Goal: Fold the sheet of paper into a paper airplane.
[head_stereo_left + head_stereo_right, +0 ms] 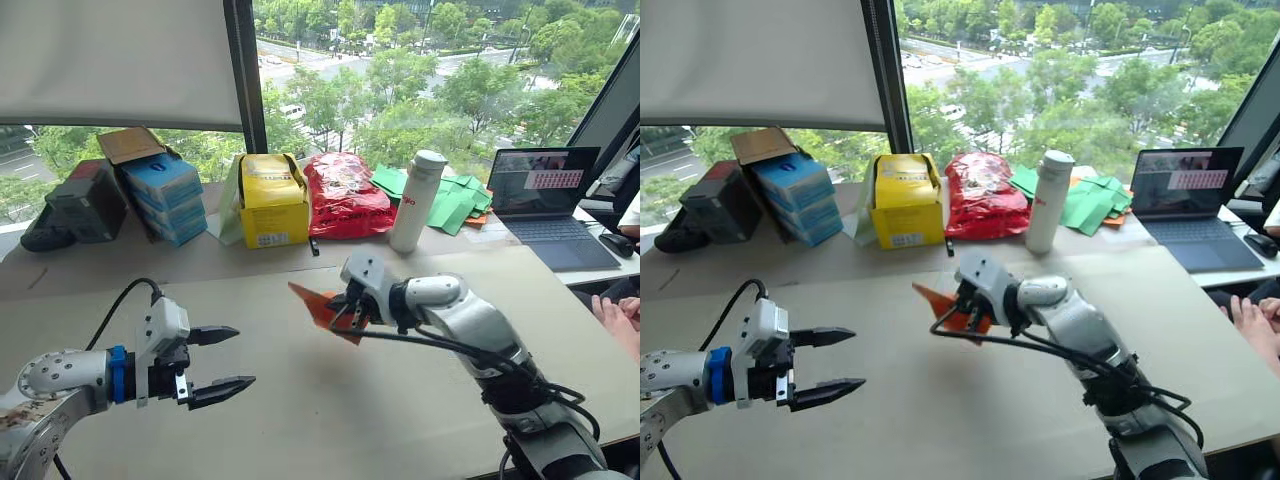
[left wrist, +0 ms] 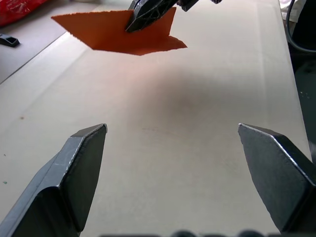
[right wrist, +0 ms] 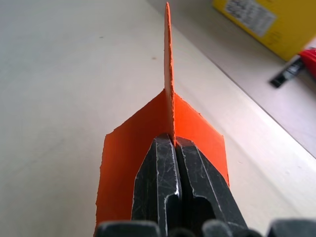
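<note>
Folded orange paper airplane [image 1: 322, 306], a pointed wedge of layered flaps, held in the air above the middle of the beige table surface [image 1: 330, 410], nose toward the robot's left. Right gripper [image 1: 350, 312]: fingers clamped together on the airplane's central fold; the right wrist view shows the pinched keel edge-on with a flap spreading to either side, a detail hidden from the head views. Left gripper [image 1: 225, 362]: fingers spread apart and empty, hovering near the table's front left edge. Along the far edge: yellow box [image 1: 272, 200], crinkled red plastic bag [image 1: 345, 195], white bottle [image 1: 416, 200], green papers [image 1: 452, 200], laptop [image 1: 548, 205].
</note>
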### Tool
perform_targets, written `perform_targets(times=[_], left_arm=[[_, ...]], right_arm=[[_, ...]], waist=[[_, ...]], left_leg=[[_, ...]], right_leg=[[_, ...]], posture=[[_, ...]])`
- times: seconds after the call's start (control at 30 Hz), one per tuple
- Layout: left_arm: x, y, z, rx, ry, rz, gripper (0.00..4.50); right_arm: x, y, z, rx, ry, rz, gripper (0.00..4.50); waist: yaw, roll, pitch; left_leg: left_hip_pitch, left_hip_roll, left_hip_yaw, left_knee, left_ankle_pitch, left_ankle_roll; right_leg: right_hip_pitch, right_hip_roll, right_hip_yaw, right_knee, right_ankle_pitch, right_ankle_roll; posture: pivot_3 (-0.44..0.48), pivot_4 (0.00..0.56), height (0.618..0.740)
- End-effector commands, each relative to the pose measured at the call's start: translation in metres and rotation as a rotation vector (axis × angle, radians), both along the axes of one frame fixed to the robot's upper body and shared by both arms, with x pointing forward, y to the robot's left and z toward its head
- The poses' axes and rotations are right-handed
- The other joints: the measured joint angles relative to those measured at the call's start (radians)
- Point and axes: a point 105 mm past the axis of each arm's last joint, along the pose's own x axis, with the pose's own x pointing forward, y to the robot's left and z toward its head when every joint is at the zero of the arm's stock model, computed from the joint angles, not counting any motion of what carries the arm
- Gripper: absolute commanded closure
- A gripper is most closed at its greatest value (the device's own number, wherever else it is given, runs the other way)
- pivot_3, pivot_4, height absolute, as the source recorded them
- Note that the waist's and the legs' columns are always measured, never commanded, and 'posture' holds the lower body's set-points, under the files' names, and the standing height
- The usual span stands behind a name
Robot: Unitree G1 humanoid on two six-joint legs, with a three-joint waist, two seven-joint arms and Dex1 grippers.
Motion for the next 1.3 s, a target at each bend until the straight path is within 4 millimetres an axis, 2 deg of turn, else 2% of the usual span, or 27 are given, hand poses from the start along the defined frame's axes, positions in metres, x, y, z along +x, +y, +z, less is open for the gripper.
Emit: perform_targets(times=[0.03,0.13,0.27,0.33,0.47,0.67,0.77,0.8,0.97,1.1,1.2,1.3], left_arm=[[0.009,-0.016,0.009,-0.035,-0.098,0.004,0.00],[0.014,-0.036,0.018,-0.095,-0.149,-0.012,0.00],[0.012,-0.045,0.015,-0.103,-0.143,-0.033,0.00],[0.010,-0.047,0.009,-0.082,-0.128,-0.052,0.00],[0.010,-0.047,0.009,-0.078,-0.130,-0.058,0.00],[0.010,-0.051,0.010,-0.053,-0.119,-0.087,0.00],[0.010,-0.052,0.012,-0.056,-0.125,-0.087,0.00],[0.010,-0.052,0.012,-0.057,-0.126,-0.087,0.00],[0.011,-0.050,0.012,-0.055,-0.125,-0.084,0.00],[0.018,-0.041,0.012,-0.069,-0.136,-0.022,0.00],[0.030,-0.027,0.011,-0.096,-0.160,0.099,0.00],[0.044,-0.007,0.009,-0.131,-0.194,0.268,0.00]], right_arm=[[0.014,-0.042,0.008,0.038,-0.012,-0.246,4.43],[0.026,-0.090,0.001,0.008,-0.035,-0.516,4.43],[0.029,-0.121,-0.004,-0.013,-0.053,-0.703,4.43],[0.028,-0.134,-0.013,-0.023,-0.035,-0.781,4.43],[0.024,-0.142,-0.025,-0.035,-0.009,-0.838,4.43],[0.022,-0.140,-0.033,-0.027,0.010,-0.845,4.43],[0.023,-0.141,-0.027,-0.010,-0.013,-0.853,3.58],[0.023,-0.141,-0.024,-0.001,-0.024,-0.854,3.17],[0.025,-0.143,0.001,0.056,-0.099,-0.862,1.53],[0.028,-0.125,0.034,0.170,-0.189,-0.765,0.08],[0.022,-0.093,0.049,0.256,-0.258,-0.558,0.01],[0.008,-0.067,0.045,0.333,-0.279,-0.373,0.01]], waist=[[0.000,0.000,0.000],[-0.002,0.000,0.000],[-0.010,0.000,0.000],[-0.013,0.000,0.000],[-0.013,-0.001,0.000],[-0.013,-0.001,0.000],[-0.013,-0.001,0.000],[-0.013,-0.001,0.000],[-0.013,-0.001,0.000],[-0.014,0.000,0.000],[-0.013,0.000,0.000],[-0.013,-0.001,0.000]], left_leg=[[-0.001,0.000,0.000,0.000,0.000,0.000],[-0.005,0.000,0.002,0.000,0.000,0.000],[-0.008,0.000,0.008,0.001,0.000,0.000],[-0.008,0.000,0.008,0.001,0.001,0.000],[-0.006,0.000,0.011,0.001,0.001,0.000],[-0.006,0.000,0.012,0.001,0.001,0.001],[-0.006,0.000,0.012,0.001,0.001,0.002],[-0.006,0.000,0.012,0.001,0.001,0.002],[-0.006,0.000,0.012,0.001,0.001,0.002],[-0.005,0.000,0.013,0.001,0.001,0.002],[-0.005,0.000,0.012,0.001,0.001,0.002],[-0.005,0.000,0.012,0.001,0.001,0.002]], right_leg=[[-0.001,0.000,0.000,0.000,0.000,0.000],[-0.006,0.000,0.002,0.002,0.000,0.000],[-0.013,0.000,0.007,0.008,0.000,0.000],[-0.013,0.000,0.008,0.010,0.000,0.000],[-0.013,0.001,0.011,0.010,0.000,0.000],[-0.013,0.001,0.011,0.011,0.000,0.000],[-0.013,0.002,0.011,0.011,0.000,0.000],[-0.012,0.002,0.011,0.011,0.000,0.000],[-0.013,0.002,0.011,0.011,0.000,0.000],[-0.013,0.002,0.011,0.011,0.000,0.000],[-0.012,0.003,0.011,0.011,0.000,0.000],[-0.012,0.002,0.011,0.011,0.000,0.000]], posture=[[0.000,0.150,0.740],[0.000,0.150,0.740],[0.000,0.150,0.740],[0.000,0.150,0.740],[0.000,0.150,0.740],[0.000,0.150,0.740],[0.000,0.150,0.740],[0.000,0.150,0.740],[0.000,0.150,0.740],[0.000,0.150,0.740],[0.000,0.150,0.740],[0.000,0.150,0.740]])
